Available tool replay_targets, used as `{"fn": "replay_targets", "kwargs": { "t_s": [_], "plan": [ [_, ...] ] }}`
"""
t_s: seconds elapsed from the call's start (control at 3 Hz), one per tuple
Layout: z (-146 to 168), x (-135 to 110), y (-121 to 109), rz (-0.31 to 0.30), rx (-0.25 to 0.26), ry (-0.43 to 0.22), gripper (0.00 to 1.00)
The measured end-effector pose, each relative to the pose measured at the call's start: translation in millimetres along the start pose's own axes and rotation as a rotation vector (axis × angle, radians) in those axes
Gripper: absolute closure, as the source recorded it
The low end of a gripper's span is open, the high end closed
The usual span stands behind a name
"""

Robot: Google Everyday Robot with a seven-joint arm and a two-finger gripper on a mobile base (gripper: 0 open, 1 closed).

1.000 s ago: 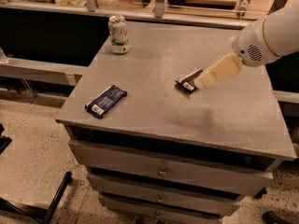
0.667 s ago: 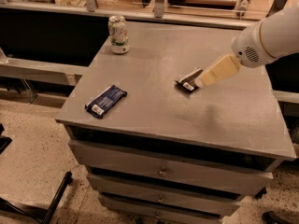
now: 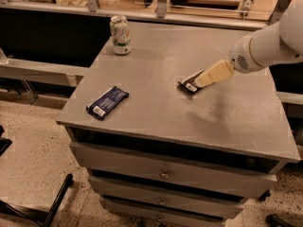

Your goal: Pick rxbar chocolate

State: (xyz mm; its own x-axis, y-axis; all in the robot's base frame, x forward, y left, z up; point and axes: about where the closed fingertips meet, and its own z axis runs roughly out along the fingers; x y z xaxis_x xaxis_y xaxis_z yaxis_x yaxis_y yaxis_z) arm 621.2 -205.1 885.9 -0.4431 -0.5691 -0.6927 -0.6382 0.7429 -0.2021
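Observation:
The rxbar chocolate [image 3: 190, 83], a small black-wrapped bar with a white label patch, lies on the grey cabinet top [image 3: 156, 103] right of centre. My gripper [image 3: 202, 81] comes in from the right on a white arm; its cream-coloured fingers [image 3: 215, 73] lie over the bar's right end and hide part of it. A dark blue wrapped bar [image 3: 107, 102] lies apart near the front left corner.
A white and green drink can [image 3: 120, 35] stands upright at the back left of the top. The cabinet has drawers [image 3: 163, 174] below. A railing and counter run behind it. Speckled floor lies at the left.

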Motion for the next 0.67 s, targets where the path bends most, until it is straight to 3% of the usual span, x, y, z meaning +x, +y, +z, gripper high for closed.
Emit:
{"fn": "replay_targets", "kwargs": {
  "t_s": [0.33,0.67],
  "plan": [
    [21,7,-1,0.047,-0.004,-0.014,0.0],
    [43,18,7,0.088,-0.04,-0.021,0.0]
  ]
}}
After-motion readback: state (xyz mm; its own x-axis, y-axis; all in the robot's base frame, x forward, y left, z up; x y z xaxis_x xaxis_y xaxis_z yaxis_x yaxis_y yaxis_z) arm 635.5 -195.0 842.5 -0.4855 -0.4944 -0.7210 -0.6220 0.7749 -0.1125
